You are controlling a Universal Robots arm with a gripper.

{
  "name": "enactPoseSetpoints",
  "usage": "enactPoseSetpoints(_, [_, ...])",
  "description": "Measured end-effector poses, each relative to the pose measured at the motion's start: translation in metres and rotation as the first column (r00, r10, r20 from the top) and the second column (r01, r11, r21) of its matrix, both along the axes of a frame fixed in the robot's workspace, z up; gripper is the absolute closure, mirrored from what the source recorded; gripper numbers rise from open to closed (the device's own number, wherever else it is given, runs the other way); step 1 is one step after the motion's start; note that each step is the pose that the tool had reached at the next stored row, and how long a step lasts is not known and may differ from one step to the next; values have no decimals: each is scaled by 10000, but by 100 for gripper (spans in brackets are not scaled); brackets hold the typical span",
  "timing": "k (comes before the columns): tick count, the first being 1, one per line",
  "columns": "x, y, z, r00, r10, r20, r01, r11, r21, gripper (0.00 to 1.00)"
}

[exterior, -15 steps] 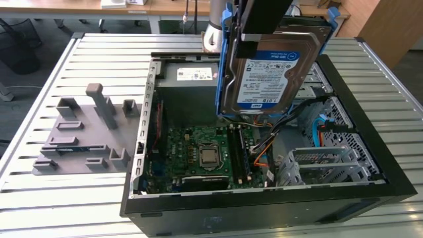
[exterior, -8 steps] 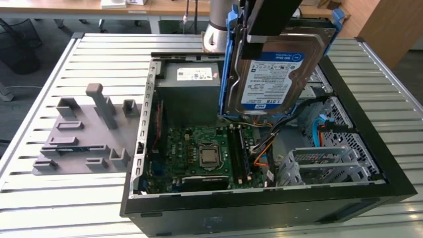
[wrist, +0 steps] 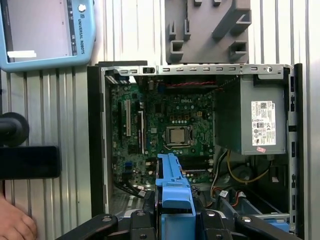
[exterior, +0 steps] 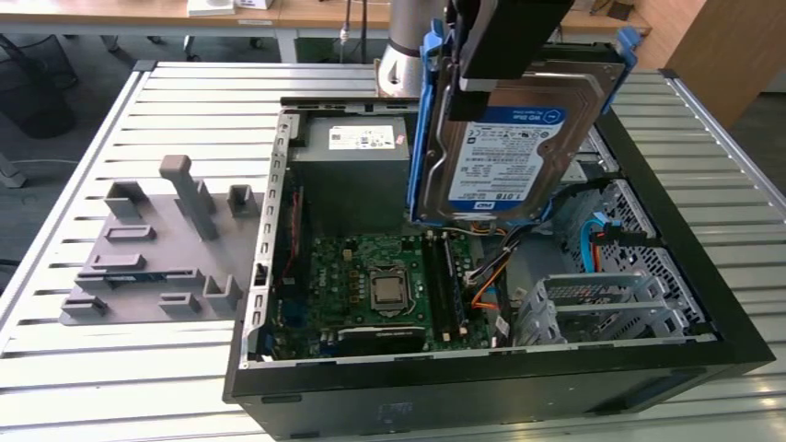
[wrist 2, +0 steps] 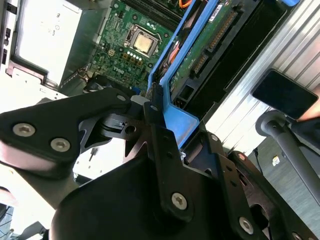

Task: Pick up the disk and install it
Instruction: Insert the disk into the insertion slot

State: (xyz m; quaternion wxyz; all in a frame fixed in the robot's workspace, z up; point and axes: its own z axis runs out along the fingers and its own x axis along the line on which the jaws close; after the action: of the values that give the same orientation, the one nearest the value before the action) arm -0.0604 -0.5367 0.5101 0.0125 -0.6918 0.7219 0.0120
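Aloft, one disk in one tool, over one case.

A white-and-blue printed label fronts the disk; at its nine o'clock, a white sticker tops the power-supply box; dark lettering edges the blue pendant.

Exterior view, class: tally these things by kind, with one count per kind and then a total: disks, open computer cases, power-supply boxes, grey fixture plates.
disk: 1
open computer case: 1
power-supply box: 1
grey fixture plate: 1
Total: 4
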Motion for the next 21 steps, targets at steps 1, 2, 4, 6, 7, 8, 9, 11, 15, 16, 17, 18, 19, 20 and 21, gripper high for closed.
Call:
enactPoseSetpoints(1, [0, -6, -3, 10000, 0, 0, 0, 10000, -1, 64])
enactPoseSetpoints(2, [1, -9, -6, 10000, 1, 0, -1, 10000, 2, 64])
enactPoseSetpoints(4, [13, -10, -9, 10000, 6, 0, -6, 10000, 0, 64])
enactPoseSetpoints(6, [39, -11, -11, 10000, 8, 1, -8, 10000, 2, 64])
enactPoseSetpoints(7, [55, -10, -11, 10000, 10, 0, -10, 10000, 1, 64])
enactPoseSetpoints(8, [73, -10, -12, 10000, 12, 0, -12, 10000, -1, 64])
enactPoseSetpoints(9, [93, -10, -13, 10000, 15, -1, -15, 10000, -1, 64])
enactPoseSetpoints(11, [132, -11, -15, 10000, 17, 0, -17, 10000, 0, 64])
enactPoseSetpoints(15, [169, -10, -24, 10000, 24, 0, -24, 10000, 0, 64])
enactPoseSetpoints(16, [169, -10, -28, 10000, 25, 0, -25, 10000, 0, 64])
enactPoseSetpoints(17, [170, -12, -33, 10000, 29, 0, -29, 10000, -1, 64])
enactPoseSetpoints(18, [170, -17, -39, 10000, 35, 2, -35, 10000, -2, 64])
enactPoseSetpoints(19, [170, -21, -45, 10000, 39, 4, -39, 10000, -2, 64])
enactPoseSetpoints(20, [170, -26, -51, 10000, 44, 8, -44, 10000, 0, 64])
enactPoseSetpoints(21, [171, -33, -58, 10000, 50, 10, -50, 10000, -1, 64])
